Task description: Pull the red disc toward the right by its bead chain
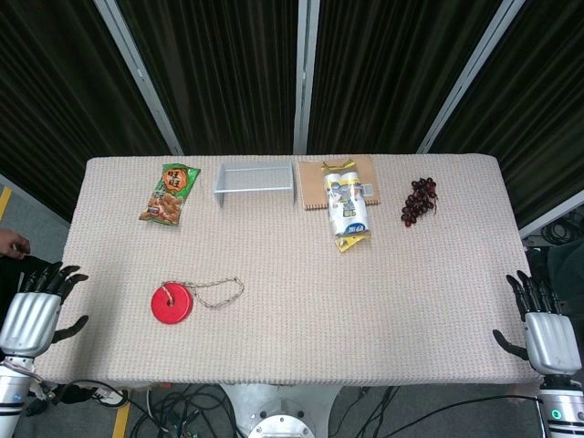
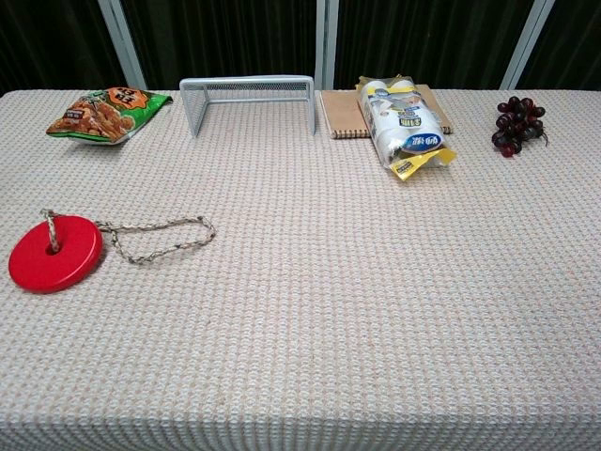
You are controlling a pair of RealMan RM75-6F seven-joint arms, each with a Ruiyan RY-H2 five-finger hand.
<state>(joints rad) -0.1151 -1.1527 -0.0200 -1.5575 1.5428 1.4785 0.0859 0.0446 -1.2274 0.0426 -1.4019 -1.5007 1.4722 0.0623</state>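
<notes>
Both hands were parked off the near corners when I looked, left hand [image 1: 35, 306] at the near-left edge and right hand [image 1: 545, 324] at the near-right, fingers spread apart on each and nothing in them; only the head view showed them. Next out was the red disc [image 2: 54, 253], lying flat on the near-left part of the table [image 2: 329, 329], with its bead chain [image 2: 155, 237] looped out to the right of it and lying slack on the woven cloth. My worry was the grab: that chain looked thin and flat against a bumpy cloth, so big fingers could easily scrape past it or pinch only one strand of the loop. Reckoned a fast pull could also snap the slack tight and make the disc jump or flip instead of sliding. It was also a long reach for the right hand, well apart from the loop. Farther back sat the snack bag [image 2: 105, 113], wire rack [image 2: 248, 99], notebook [image 2: 340, 115], pack of white rolls and grapes [image 2: 516, 122], all well clear, so no real bump risk there.
</notes>
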